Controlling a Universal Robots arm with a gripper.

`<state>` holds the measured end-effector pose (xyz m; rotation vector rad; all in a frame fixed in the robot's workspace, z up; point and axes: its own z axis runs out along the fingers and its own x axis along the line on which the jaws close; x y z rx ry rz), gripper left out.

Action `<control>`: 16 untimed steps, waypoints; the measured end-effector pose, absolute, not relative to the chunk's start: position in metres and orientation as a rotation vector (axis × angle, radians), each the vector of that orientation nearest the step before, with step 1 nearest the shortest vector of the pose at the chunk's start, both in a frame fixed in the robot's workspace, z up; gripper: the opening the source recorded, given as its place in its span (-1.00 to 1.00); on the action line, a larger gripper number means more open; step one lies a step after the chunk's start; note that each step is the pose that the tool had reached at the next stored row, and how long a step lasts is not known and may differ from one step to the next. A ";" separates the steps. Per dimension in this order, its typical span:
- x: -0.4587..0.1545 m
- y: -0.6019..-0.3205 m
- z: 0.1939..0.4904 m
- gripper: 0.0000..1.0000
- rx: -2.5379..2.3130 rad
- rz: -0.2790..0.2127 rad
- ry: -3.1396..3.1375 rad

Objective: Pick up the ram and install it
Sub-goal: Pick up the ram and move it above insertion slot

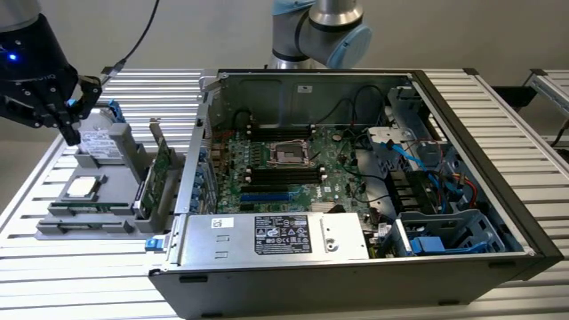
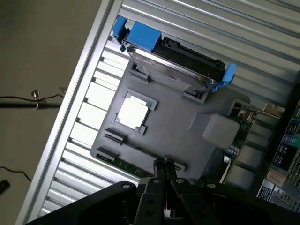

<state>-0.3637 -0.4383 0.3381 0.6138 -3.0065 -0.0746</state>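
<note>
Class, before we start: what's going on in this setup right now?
A robot arm's gripper hangs over the grey parts tray beside the open computer case, fingers shut with nothing in them. The ram lies in the tray, not yet picked up.

An open computer case (image 1: 294, 90) stands on the bench (image 1: 71, 273). Beside it, a grey tray (image 2: 178, 126) holds a hard drive (image 2: 173, 65).

The arm (image 1: 322, 30) has silver tubular joints with pale blue caps. Its gripper (image 1: 69, 132) is matte black with jointed linkage fingers (image 2: 159, 171), a small blue light (image 1: 10, 55) on the body, and what looks like a black cable (image 1: 142, 33).
</note>
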 end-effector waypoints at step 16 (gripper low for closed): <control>-0.364 -0.438 0.332 -0.80 1.042 -0.058 -2.880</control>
